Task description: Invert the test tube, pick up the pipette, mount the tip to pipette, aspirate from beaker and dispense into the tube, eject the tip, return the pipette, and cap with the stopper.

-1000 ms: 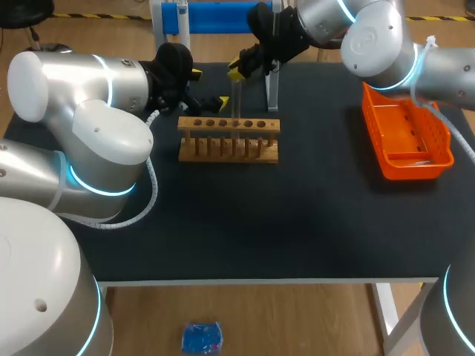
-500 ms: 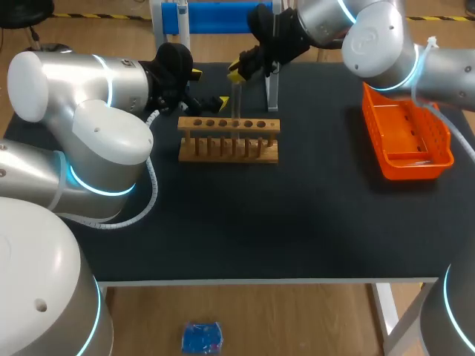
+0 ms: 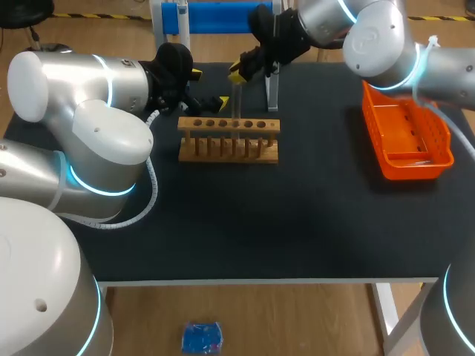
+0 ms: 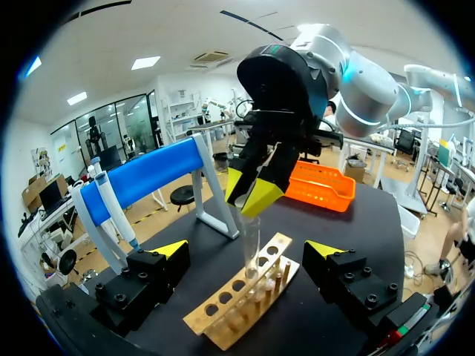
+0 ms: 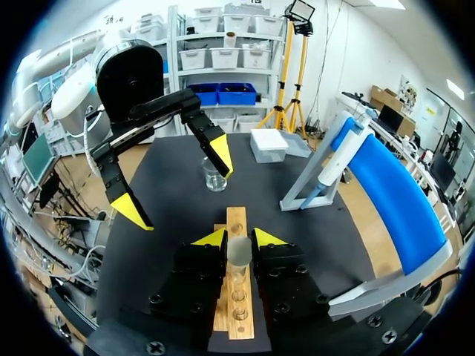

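Glass test tube [image 3: 236, 100], clear, slim, light, probably slick and brittle, upright at pale wooden rack [image 3: 252, 148] in upper middle of frame, pinched near its rim by right hand [image 3: 236, 72], best held gently there; left hand [image 3: 209, 87] agape, empty, upper left, over matte black worktop [image 3: 297, 215].

— How do we stand on the right?
— Our right arm [image 3: 378, 37] comes in from the far right corner and reaches past the middle. The wrist is turned downward, and our right gripper [image 5: 239, 239] has both yellow tips pinched on the top of the test tube [image 5: 239, 252], which stands upright.
— And on the left?
— Our left arm [image 3: 74, 81] is folded at the left side, forearm low and pointing inward. Our left gripper [image 4: 247, 251] faces the right one from near by, its fingers spread wide.
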Available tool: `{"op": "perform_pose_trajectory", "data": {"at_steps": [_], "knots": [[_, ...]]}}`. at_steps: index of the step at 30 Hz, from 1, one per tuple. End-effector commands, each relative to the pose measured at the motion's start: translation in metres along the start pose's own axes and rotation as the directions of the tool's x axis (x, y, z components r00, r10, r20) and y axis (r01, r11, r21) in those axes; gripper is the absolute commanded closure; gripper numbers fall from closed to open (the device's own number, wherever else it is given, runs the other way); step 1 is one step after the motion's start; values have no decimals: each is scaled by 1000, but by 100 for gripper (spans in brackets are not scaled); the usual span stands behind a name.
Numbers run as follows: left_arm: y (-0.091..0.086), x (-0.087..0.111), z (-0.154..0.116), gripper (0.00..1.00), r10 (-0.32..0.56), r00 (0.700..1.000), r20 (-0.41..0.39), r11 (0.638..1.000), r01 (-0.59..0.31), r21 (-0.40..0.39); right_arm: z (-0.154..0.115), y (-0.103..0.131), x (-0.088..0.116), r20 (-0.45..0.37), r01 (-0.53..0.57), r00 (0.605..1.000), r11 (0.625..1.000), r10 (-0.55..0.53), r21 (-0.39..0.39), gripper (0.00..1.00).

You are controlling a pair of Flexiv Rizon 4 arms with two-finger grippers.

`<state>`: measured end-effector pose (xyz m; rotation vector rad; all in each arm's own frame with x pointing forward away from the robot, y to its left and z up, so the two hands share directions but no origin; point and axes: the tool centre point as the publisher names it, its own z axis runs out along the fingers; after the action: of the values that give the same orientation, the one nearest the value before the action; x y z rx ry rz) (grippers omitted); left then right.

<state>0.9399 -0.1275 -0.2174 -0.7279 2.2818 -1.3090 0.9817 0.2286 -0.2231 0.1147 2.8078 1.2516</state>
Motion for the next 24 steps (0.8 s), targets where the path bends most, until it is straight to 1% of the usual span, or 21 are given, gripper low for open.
{"op": "perform_pose_trajectory", "data": {"at_steps": [1,7,16,24], "knots": [[-1,-1,-1,0,-1,1000,-3,1000,1,-5,-6,-1,2,7,1,1000,1000,-1,-8,100],[-1,-1,-1,0,-1,1000,-3,1000,1,-5,-9,2,1,13,6,1000,1000,-6,-16,100],[-1,-1,-1,0,-1,1000,-3,1000,1,-5,-4,6,2,5,16,1000,1000,-16,-18,100],[-1,-1,-1,0,-1,1000,-3,1000,1,-5,-1,-3,4,0,5,1000,1000,-5,-7,100]]}}
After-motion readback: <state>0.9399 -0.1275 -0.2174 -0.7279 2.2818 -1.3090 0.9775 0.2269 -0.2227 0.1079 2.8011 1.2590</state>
